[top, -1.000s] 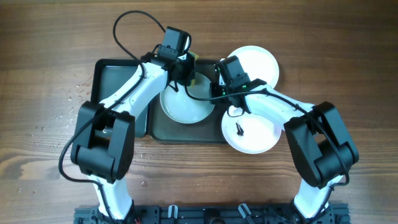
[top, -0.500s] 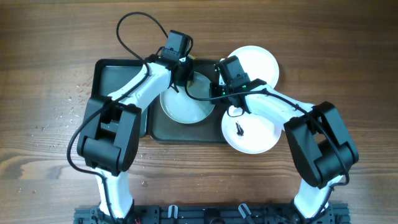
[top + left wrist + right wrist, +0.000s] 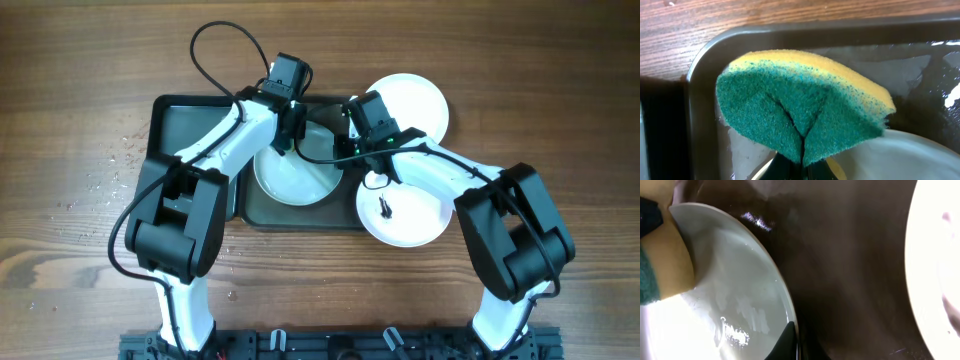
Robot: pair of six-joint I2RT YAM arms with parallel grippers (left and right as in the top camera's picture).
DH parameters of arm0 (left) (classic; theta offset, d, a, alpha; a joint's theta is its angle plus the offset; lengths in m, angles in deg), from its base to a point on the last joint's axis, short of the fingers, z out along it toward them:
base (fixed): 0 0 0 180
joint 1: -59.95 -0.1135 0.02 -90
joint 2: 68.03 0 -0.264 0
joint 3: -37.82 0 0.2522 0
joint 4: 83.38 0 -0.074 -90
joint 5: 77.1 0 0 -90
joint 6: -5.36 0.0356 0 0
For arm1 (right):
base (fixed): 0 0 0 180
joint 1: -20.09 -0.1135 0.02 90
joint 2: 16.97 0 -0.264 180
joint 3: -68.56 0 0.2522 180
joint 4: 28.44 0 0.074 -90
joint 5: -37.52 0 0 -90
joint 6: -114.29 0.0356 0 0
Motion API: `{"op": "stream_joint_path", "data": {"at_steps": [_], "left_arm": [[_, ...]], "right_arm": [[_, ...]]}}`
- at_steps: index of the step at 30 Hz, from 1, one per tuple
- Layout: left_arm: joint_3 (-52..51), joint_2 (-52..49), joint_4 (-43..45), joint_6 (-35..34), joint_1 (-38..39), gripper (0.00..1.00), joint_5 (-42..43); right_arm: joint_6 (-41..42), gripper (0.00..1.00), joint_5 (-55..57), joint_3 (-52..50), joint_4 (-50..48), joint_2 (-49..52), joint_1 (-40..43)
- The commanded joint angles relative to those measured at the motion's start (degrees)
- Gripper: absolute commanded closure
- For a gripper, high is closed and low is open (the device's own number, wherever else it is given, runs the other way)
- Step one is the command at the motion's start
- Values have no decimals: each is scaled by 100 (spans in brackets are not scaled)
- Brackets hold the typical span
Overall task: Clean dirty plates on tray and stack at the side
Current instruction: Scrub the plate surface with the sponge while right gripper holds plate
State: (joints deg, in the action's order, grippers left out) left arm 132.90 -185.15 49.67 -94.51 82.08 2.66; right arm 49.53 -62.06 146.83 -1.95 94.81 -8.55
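Note:
A white plate [image 3: 297, 175] lies in the dark grey tray [image 3: 300, 215]. My left gripper [image 3: 291, 125] is shut on a green-yellow sponge [image 3: 800, 105] that presses on the plate's far part [image 3: 920, 155]. My right gripper [image 3: 350, 145] is shut on that plate's right rim [image 3: 730, 295]; its fingertips [image 3: 792, 340] pinch the edge. The sponge also shows at the left of the right wrist view [image 3: 665, 265]. A second plate [image 3: 405, 212] with a dark smudge lies at the tray's front right. A third plate [image 3: 412, 100] lies at the back right.
A narrower black tray [image 3: 190, 130] adjoins the grey tray on the left. Water drops [image 3: 115, 165] speckle the wooden table left of it. The grey tray's raised rim [image 3: 790, 32] is just behind the sponge. Its wet floor [image 3: 850, 255] lies between two plates.
My left gripper has shifted a little toward the front with the sponge, across the plate's far part. The plate has slid slightly left. The right arm has barely moved.

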Motion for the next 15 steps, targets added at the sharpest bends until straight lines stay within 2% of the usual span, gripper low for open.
{"op": "stream_joint_path", "data": {"at_steps": [1,9,15], "left_arm": [[-74,-76,-334,278,-50,96,-337],[-74,-74,-850,372,-50,96,-935],[-74,162,-1021,363,-48,96,-872]], "right_arm": [[50,95,68,-35,13,140,4],[87,96,81,-35,11,140,4],[179,96,85,-37,11,140,4]]}}
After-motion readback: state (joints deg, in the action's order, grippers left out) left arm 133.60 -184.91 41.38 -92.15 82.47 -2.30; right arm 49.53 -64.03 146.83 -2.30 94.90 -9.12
